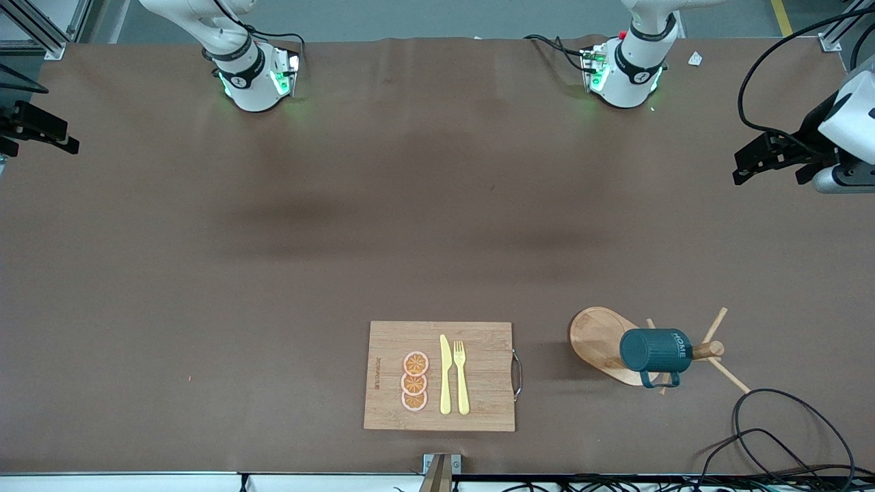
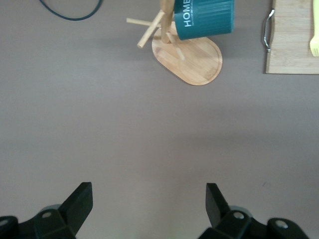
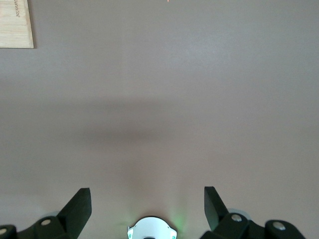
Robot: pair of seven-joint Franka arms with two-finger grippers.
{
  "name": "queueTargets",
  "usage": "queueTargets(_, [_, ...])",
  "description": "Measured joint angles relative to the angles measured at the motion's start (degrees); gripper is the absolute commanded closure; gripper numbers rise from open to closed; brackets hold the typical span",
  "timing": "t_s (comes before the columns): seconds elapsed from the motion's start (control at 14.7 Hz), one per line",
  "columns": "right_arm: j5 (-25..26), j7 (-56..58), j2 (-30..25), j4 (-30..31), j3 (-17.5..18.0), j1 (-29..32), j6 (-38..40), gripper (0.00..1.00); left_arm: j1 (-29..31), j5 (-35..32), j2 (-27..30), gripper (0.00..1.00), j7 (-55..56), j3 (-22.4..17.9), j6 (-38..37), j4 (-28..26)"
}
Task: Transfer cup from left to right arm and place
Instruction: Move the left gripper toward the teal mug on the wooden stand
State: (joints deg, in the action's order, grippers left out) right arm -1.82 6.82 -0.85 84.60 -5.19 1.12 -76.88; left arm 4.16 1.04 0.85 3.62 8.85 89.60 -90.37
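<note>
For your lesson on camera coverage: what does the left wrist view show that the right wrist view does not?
Only the left wrist view: the cup hanging on the wooden mug tree, a yellow fork and the open left gripper. Only the right wrist view: the open right gripper and a robot base. Both: the brown table and part of the cutting board.

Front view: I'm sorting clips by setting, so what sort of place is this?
Likely a robotics lab bench: a brown-covered table, loose cables, and kitchen props, a cutting board and cup on a wooden rack.
</note>
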Motion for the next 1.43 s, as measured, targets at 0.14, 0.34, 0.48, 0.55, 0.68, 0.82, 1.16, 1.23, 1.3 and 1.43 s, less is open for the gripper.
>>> queueTargets(0.14, [0.0, 0.0, 0.0, 0.0, 0.0, 0.0, 0.0, 0.0, 0.26, 0.3, -0.21, 0.0, -0.18, -0.06, 0.0, 0.02])
queueTargets(0.34, [0.0, 0.0, 0.0, 0.0, 0.0, 0.0, 0.0, 0.0, 0.5, 0.32, -0.37, 0.0, -0.2, -0.2, 0.0, 0.17])
queueTargets(0.48, [0.0, 0.0, 0.0, 0.0, 0.0, 0.0, 0.0, 0.0, 0.53, 0.32, -1.15, 0.0, -0.02, -0.36, 0.23, 1.2])
queueTargets(0.55, [0.0, 0.0, 0.0, 0.0, 0.0, 0.0, 0.0, 0.0, 0.57, 0.32, -2.18, 0.0, -0.02, -0.52, 0.26, 2.48])
queueTargets(0.68, [0.0, 0.0, 0.0, 0.0, 0.01, 0.0, 0.0, 0.0, 0.6, 0.32, -4.67, 0.0, 1.43, -0.75, 0.26, 4.94])
queueTargets(0.82, [0.0, 0.0, 0.0, 0.0, 0.01, 0.0, 0.0, 0.0, 0.28, 0.35, -6.52, 0.0, 7.27, -0.69, 0.31, 5.9])
queueTargets(1.16, [0.0, 0.0, 0.0, 0.0, 0.02, 0.0, 0.0, 0.0, -0.48, 1.69, -10.7, 0.0, 26.87, 0.13, 6.71, 6.06])
queueTargets(1.23, [0.0, 0.0, 0.0, 0.0, 0.02, 0.0, 0.0, 0.0, -0.51, 2.67, -11.4, 0.0, 31.37, 0.13, 7.88, 6.08])
queueTargets(1.3, [0.0, 0.0, 0.0, -0.01, 0.03, 0.0, 0.0, 0.0, -0.61, 3.23, -12.12, 0.0, 37.02, 0.13, 9.03, 6.08])
queueTargets(1.43, [0.0, 0.0, 0.0, -0.01, 0.03, 0.0, 0.0, 0.0, -1.29, 3.48, -13.45, 0.0, 48.55, 0.15, 11.55, 6.08])
